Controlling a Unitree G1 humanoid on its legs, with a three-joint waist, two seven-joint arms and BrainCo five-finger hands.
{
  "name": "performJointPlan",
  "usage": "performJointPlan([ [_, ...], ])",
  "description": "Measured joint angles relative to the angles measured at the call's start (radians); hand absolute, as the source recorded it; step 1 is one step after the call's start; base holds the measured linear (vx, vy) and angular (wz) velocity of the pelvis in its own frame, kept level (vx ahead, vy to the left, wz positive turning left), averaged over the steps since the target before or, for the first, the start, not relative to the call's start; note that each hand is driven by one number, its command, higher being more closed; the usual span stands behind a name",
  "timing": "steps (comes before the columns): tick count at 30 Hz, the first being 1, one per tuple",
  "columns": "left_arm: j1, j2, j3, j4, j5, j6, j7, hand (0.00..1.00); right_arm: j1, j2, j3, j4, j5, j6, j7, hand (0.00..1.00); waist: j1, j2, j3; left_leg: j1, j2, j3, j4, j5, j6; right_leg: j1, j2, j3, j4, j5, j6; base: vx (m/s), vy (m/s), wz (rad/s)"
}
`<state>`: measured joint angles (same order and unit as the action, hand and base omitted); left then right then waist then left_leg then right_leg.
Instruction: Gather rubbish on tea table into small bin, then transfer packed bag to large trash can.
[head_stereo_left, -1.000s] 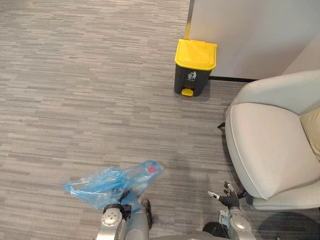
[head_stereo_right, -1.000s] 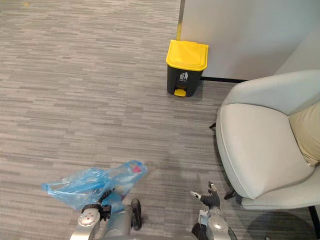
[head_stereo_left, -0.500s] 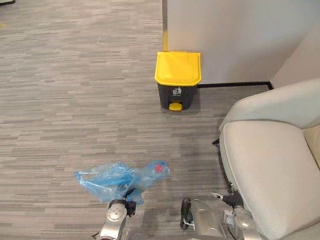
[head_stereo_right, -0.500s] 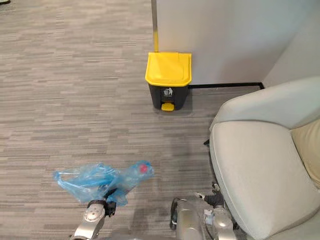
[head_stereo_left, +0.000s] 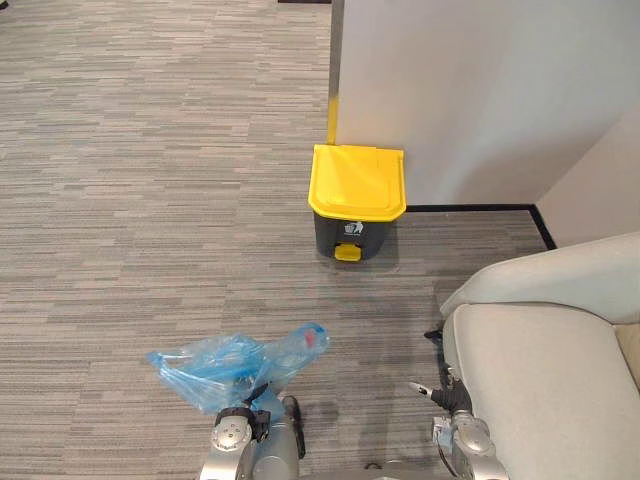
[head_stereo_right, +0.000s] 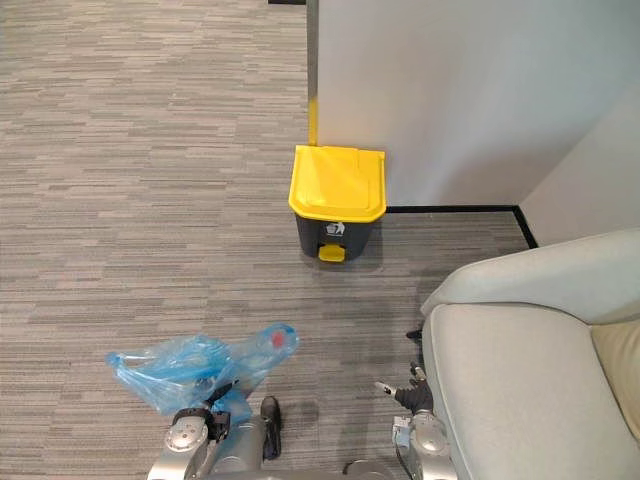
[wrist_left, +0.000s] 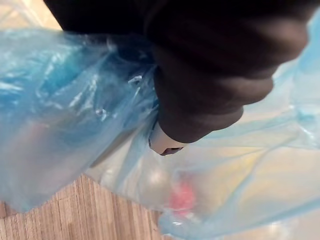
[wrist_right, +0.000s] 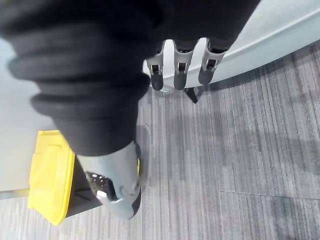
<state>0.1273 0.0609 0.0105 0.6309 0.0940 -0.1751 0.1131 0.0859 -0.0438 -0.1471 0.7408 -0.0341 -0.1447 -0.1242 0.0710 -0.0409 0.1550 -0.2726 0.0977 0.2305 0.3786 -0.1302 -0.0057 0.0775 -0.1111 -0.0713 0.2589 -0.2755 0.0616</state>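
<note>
Crumpled see-through blue bag (head_stereo_left: 235, 362), a red item (head_stereo_left: 310, 340) inside, bunches at the left hand (wrist_left: 200, 90) above grey striped carpet (head_stereo_left: 130, 200). Its fingers are buried in plastic, so the grip can't be told. Dark trash can (head_stereo_left: 330, 230), yellow lid (head_stereo_left: 358, 180) down, stands against the white wall (head_stereo_left: 470, 90), well apart from the bag; right hand (wrist_right: 177, 70) is slack-fingered and empty beside a pale armchair (head_stereo_left: 545, 370).

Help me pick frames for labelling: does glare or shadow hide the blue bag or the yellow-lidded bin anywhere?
Left eye view: even light, a faint shadow beside the yellow-lidded bin, no glare on its lid; the blue bag reads clearly against the floor. Left wrist view: pale highlights streak the bag's folds, and the dark cover of the left hand blocks part of it.
</note>
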Motion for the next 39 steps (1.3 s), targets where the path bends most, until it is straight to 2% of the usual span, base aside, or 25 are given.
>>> performJointPlan([
  [1, 0.007, 0.001, -0.004, 0.000, 0.000, 0.001, 0.000, 1.00, 0.000, 0.000, 0.000, 0.000, -0.003, 0.000, 0.000, 0.00, -0.003, 0.002, -0.001, 0.013, -0.007, 0.004, 0.006, -0.028, 0.003, -0.008, -0.005, 0.010, 0.045, -0.005, 0.009, 0.28, 0.204, -0.36],
  [2, 0.020, 0.008, -0.008, 0.000, 0.000, 0.002, 0.001, 1.00, -0.001, 0.000, 0.002, 0.000, -0.009, -0.001, 0.001, 0.00, -0.002, 0.003, -0.002, 0.052, -0.025, 0.019, 0.001, -0.061, 0.013, -0.072, -0.030, 0.024, 0.220, -0.012, 0.029, 0.28, 0.173, -0.11],
  [3, 0.026, 0.023, -0.021, 0.000, 0.000, 0.004, 0.001, 1.00, -0.002, 0.000, 0.003, 0.000, -0.016, 0.000, 0.001, 0.00, -0.009, 0.000, -0.002, 0.093, -0.050, 0.020, -0.016, -0.081, 0.026, -0.154, -0.063, 0.032, 0.423, 0.026, 0.089, 0.29, 0.156, -0.02],
  [4, 0.027, 0.023, -0.029, -0.001, 0.000, 0.004, 0.001, 1.00, 0.005, 0.000, 0.004, 0.000, -0.017, 0.000, 0.001, 0.00, -0.013, -0.001, -0.003, 0.113, -0.058, 0.018, -0.022, -0.091, 0.029, -0.190, -0.074, 0.043, 0.515, 0.049, 0.115, 0.37, 0.144, 0.21],
  [5, 0.027, 0.037, -0.039, -0.002, -0.001, 0.004, 0.001, 1.00, 0.020, 0.002, 0.007, 0.000, -0.018, 0.000, 0.006, 0.00, -0.017, 0.000, -0.002, 0.161, -0.064, 0.011, -0.022, -0.120, 0.045, -0.259, -0.083, 0.047, 0.666, 0.044, 0.103, 0.33, 0.064, 0.14],
  [7, 0.030, 0.046, -0.039, -0.003, -0.002, 0.005, 0.002, 1.00, 0.024, 0.006, 0.010, -0.003, -0.018, 0.000, 0.015, 0.00, -0.028, 0.001, -0.002, 0.211, -0.064, -0.004, -0.027, -0.146, 0.046, -0.317, -0.077, 0.028, 0.734, 0.024, 0.069, 0.34, 0.018, 0.22],
  [10, 0.027, 0.038, -0.040, -0.035, -0.002, 0.006, 0.002, 1.00, 0.029, 0.009, 0.009, -0.033, -0.019, -0.001, 0.017, 0.00, -0.058, 0.003, -0.001, 0.277, -0.047, -0.039, -0.038, -0.180, 0.020, -0.436, -0.047, -0.032, 0.677, -0.011, 0.016, 0.34, -0.086, 0.38],
  [12, 0.016, 0.034, -0.038, -0.038, -0.002, 0.006, 0.002, 1.00, 0.031, 0.009, 0.009, -0.031, -0.018, 0.000, 0.018, 0.00, -0.059, 0.001, -0.001, 0.336, -0.021, -0.052, -0.061, -0.192, 0.000, -0.476, 0.004, -0.050, 0.480, -0.003, 0.008, 0.47, -0.194, 0.36],
  [13, 0.009, 0.042, -0.037, -0.038, -0.002, 0.004, 0.001, 1.00, 0.043, 0.009, 0.009, -0.029, -0.018, -0.001, 0.017, 0.00, -0.062, -0.021, -0.013, 0.357, -0.027, -0.073, -0.067, -0.203, -0.034, -0.456, 0.026, -0.035, 0.267, 0.102, -0.008, 0.45, -0.205, 0.49],
  [14, -0.002, 0.046, -0.038, -0.026, -0.001, 0.003, 0.001, 1.00, 0.057, 0.005, 0.007, -0.021, -0.018, -0.002, 0.017, 0.00, -0.066, -0.036, -0.018, 0.364, -0.031, -0.096, -0.068, -0.218, -0.060, -0.448, 0.024, -0.035, 0.243, 0.191, -0.070, 0.52, -0.217, 0.46],
  [15, -0.021, 0.016, -0.037, 0.001, -0.001, 0.007, -0.001, 1.00, 0.048, -0.009, 0.001, 0.002, -0.017, 0.003, 0.016, 0.00, -0.055, 0.008, -0.022, 0.373, 0.009, -0.126, -0.075, -0.214, -0.079, -0.428, 0.056, -0.056, 0.243, 0.182, -0.081, 0.31, -0.128, 0.20],
  [17, -0.026, -0.006, -0.037, 0.002, -0.001, 0.001, -0.001, 1.00, 0.042, -0.018, -0.004, 0.000, -0.015, 0.001, 0.015, 0.00, -0.064, 0.029, -0.026, 0.374, 0.030, -0.134, -0.078, -0.185, -0.114, -0.419, 0.065, -0.083, 0.243, 0.142, -0.097, 0.42, -0.191, 0.27],
  [19, -0.040, -0.026, -0.036, 0.004, 0.000, 0.002, -0.004, 1.00, 0.050, -0.017, -0.004, 0.000, -0.015, 0.003, 0.015, 0.00, -0.081, 0.040, -0.021, 0.338, 0.056, -0.159, 0.031, -0.161, -0.150, -0.362, 0.066, -0.127, 0.224, 0.111, -0.106, 0.31, -0.174, 0.61],
  [20, -0.039, -0.036, -0.035, 0.003, 0.000, 0.002, -0.005, 1.00, 0.062, -0.010, -0.001, -0.002, -0.014, 0.003, 0.016, 0.00, -0.083, 0.042, -0.019, 0.282, 0.083, -0.172, 0.209, -0.122, -0.191, -0.294, 0.074, -0.152, 0.185, 0.102, -0.114, 0.28, -0.168, 0.49],
  [21, -0.039, -0.042, -0.033, 0.001, 0.000, 0.002, -0.005, 1.00, 0.067, -0.004, 0.001, -0.007, -0.012, 0.003, 0.016, 0.00, -0.079, 0.040, -0.017, 0.228, 0.110, -0.172, 0.352, -0.105, -0.196, -0.244, 0.080, -0.160, 0.157, 0.093, -0.118, 0.29, -0.153, 0.31],
  [23, -0.025, -0.048, -0.028, -0.004, 0.000, 0.002, -0.006, 1.00, 0.068, 0.004, 0.001, -0.019, -0.004, 0.000, 0.016, 0.00, -0.057, 0.033, -0.013, 0.121, 0.160, -0.112, 0.535, -0.121, -0.166, -0.170, 0.090, -0.161, 0.113, 0.071, -0.129, 0.21, -0.057, 0.03],
  [26, -0.006, -0.048, -0.015, -0.023, 0.000, 0.003, -0.006, 1.00, 0.061, 0.006, -0.005, -0.020, 0.007, 0.000, 0.015, 0.00, -0.053, 0.034, -0.016, 0.049, 0.173, -0.047, 0.410, -0.158, -0.100, -0.129, 0.090, -0.160, 0.069, 0.063, -0.115, 0.16, 0.058, 0.04],
  [27, -0.005, -0.048, -0.005, -0.023, 0.000, 0.003, -0.006, 1.00, 0.062, 0.005, -0.011, -0.020, 0.008, 0.000, 0.015, 0.00, -0.050, 0.037, -0.018, 0.041, 0.164, -0.034, 0.294, -0.156, -0.097, -0.126, 0.087, -0.158, 0.068, 0.062, -0.104, 0.17, 0.120, -0.03],
  [28, -0.002, -0.047, 0.002, -0.022, 0.000, 0.004, -0.006, 1.00, 0.063, 0.006, -0.023, -0.020, 0.017, 0.001, 0.014, 0.00, -0.051, 0.044, -0.018, 0.040, 0.142, -0.043, 0.116, -0.129, -0.065, -0.120, 0.082, -0.153, 0.074, 0.051, -0.083, 0.19, 0.144, -0.09],
  [29, 0.000, -0.046, 0.002, -0.020, 0.000, 0.004, -0.006, 1.00, 0.063, 0.008, -0.028, -0.018, 0.021, 0.002, 0.014, 0.00, -0.049, 0.051, -0.021, 0.050, 0.126, -0.050, 0.078, -0.062, -0.062, -0.120, 0.075, -0.142, 0.083, 0.045, -0.069, 0.21, 0.180, -0.18],
  [30, 0.004, -0.042, 0.002, -0.004, 0.000, 0.004, -0.005, 1.00, 0.066, 0.018, -0.032, -0.011, 0.024, 0.003, 0.013, 0.00, -0.037, 0.026, -0.028, 0.087, 0.086, -0.035, 0.016, -0.010, -0.060, -0.124, 0.051, -0.106, 0.088, 0.040, -0.045, 0.30, 0.241, -0.14],
  [31, 0.001, -0.034, 0.000, 0.007, 0.000, 0.005, -0.005, 1.00, 0.069, 0.020, -0.033, -0.009, 0.024, 0.002, 0.013, 0.00, -0.040, 0.007, -0.039, 0.098, 0.061, -0.023, -0.001, -0.005, -0.051, -0.130, 0.035, -0.084, 0.058, 0.046, -0.028, 0.29, 0.235, -0.14],
  [34, 0.007, -0.013, 0.000, 0.017, 0.000, 0.012, -0.004, 1.00, 0.055, 0.019, -0.040, -0.010, 0.023, 0.001, 0.014, 0.00, -0.027, -0.006, -0.042, 0.106, 0.037, 0.021, 0.010, -0.019, -0.033, -0.133, 0.016, -0.026, 0.039, 0.056, -0.008, 0.22, 0.159, -0.35],
  [37, 0.006, 0.007, -0.002, 0.030, 0.000, 0.012, -0.003, 1.00, 0.044, 0.020, -0.039, -0.008, 0.021, 0.001, 0.017, 0.00, -0.026, -0.005, -0.042, 0.144, 0.013, 0.050, -0.009, -0.038, -0.021, -0.137, -0.005, 0.028, 0.059, 0.047, 0.014, 0.11, 0.100, -0.41],
  [39, 0.003, 0.023, -0.008, 0.040, 0.000, 0.012, -0.003, 1.00, 0.028, 0.017, -0.038, 0.002, 0.009, 0.001, 0.018, 0.00, -0.027, -0.001, -0.042, 0.181, -0.003, 0.078, -0.049, -0.070, -0.015, -0.192, -0.017, 0.065, 0.167, 0.032, 0.039, 0.07, 0.072, -0.56],
])
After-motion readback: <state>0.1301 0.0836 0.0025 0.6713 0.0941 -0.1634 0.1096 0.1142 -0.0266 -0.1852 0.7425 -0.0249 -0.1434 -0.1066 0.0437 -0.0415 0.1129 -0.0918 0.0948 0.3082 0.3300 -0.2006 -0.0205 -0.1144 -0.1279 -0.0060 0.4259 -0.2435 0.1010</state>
